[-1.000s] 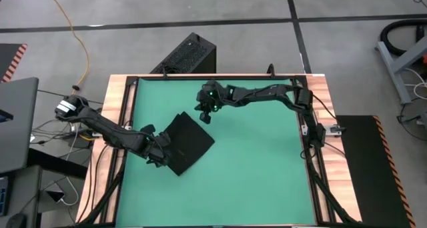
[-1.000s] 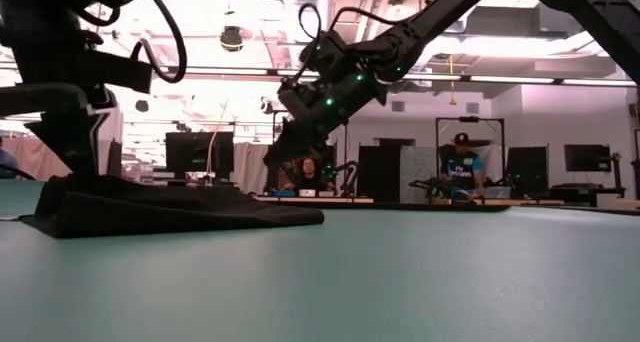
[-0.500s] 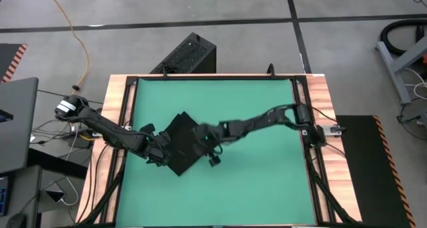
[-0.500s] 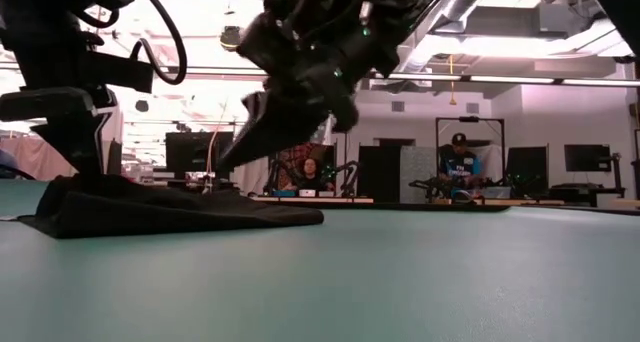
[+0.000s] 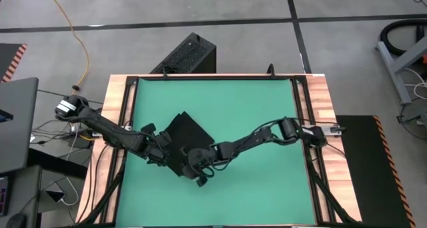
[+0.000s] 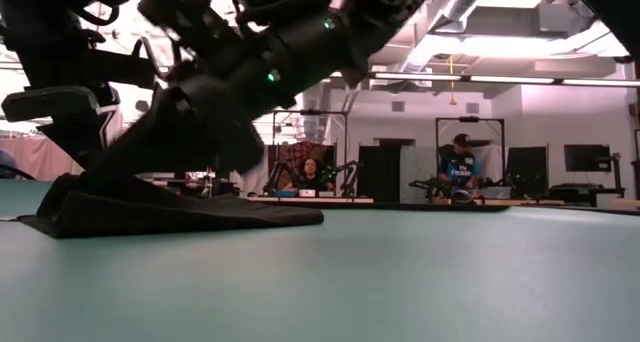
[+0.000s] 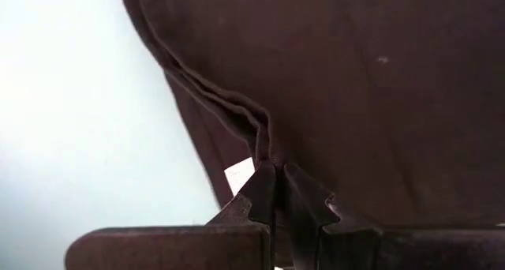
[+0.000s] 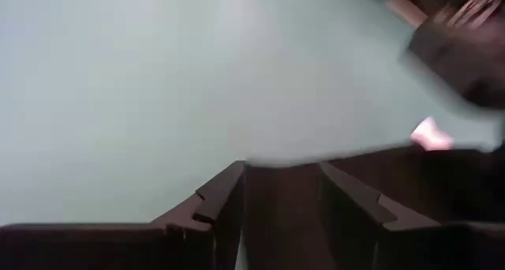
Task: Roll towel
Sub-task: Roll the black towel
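Observation:
The black towel [image 5: 188, 136] lies folded on the green mat [image 5: 253, 101], left of its middle. A small white tag [image 7: 239, 175] shows at one edge. My left gripper [image 5: 162, 152] is at the towel's left edge, shut on it. My right gripper [image 8: 280, 193] reaches in from the table's right to the towel's near corner [image 5: 189, 163]. Its fingers are open, and dark cloth [image 8: 284, 223] shows between them. In the low view the towel [image 6: 170, 210] is a low heap, raised a little at its left end, with the blurred right arm [image 6: 200, 112] above it. My left gripper pinches a bunched fold of the towel's edge [image 7: 264, 148] between its two shut fingers, right beside the white tag. Several layers run into the pinch. The fingers slant down from the table's left. The rest of the towel lies on the mat. My right gripper stands open over the towel's near corner; I cannot tell whether its fingers touch the cloth.
A hard black ribbed box [image 5: 187, 55] stands beyond the table's far edge. A black frame [image 5: 313, 121] borders the mat. Bare mat lies to the right of the towel and beyond it. People sit in the room behind [image 6: 462, 167].
My right gripper has swept from over the far middle of the mat toward the near left, sinking and rolling as it went, down to the towel's near corner. The towel and my left gripper have kept still.

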`<action>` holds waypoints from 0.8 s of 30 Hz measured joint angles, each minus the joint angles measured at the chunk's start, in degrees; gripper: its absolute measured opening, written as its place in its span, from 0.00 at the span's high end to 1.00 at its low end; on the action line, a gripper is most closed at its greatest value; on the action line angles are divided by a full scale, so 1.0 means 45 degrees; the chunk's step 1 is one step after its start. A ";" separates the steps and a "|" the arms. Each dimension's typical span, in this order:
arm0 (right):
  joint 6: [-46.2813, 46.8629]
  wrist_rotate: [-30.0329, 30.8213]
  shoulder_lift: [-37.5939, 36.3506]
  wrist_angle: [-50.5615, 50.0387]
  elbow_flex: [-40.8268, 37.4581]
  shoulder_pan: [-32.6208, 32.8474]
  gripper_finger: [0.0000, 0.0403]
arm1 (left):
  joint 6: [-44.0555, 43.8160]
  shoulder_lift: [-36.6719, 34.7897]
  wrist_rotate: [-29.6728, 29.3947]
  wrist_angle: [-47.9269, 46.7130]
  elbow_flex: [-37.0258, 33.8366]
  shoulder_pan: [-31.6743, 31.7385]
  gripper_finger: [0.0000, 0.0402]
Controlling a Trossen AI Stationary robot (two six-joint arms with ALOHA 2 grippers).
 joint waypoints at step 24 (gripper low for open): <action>0.1017 0.0632 0.1164 -0.0239 0.0894 0.0186 0.59 | 0.0242 0.0024 -0.0293 0.0077 -0.0049 -0.0034 1.00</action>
